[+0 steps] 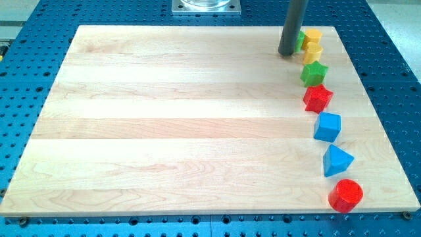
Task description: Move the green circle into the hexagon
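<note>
My tip stands near the board's top right corner. The green circle shows only as a thin green sliver at the rod's right edge, pressed between the rod and the yellow blocks. The yellow hexagon lies just to its right and seems to touch it. A second yellow block, whose shape I cannot make out, lies right below the hexagon.
Down the right side of the wooden board runs a column: a green star, a red star, a blue cube, a blue triangle and a red circle. The arm's base plate is at the top.
</note>
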You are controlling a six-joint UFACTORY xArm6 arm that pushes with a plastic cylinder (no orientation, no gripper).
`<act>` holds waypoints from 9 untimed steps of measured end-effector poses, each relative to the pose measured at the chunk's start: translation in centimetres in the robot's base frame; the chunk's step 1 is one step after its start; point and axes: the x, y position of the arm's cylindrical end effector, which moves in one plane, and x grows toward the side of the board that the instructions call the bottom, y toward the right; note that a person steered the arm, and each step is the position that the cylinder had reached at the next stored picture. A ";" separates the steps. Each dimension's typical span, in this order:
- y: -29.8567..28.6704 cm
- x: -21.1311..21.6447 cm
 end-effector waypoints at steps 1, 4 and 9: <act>1.8 -4.1; -1.4 -7.0; 2.2 -7.6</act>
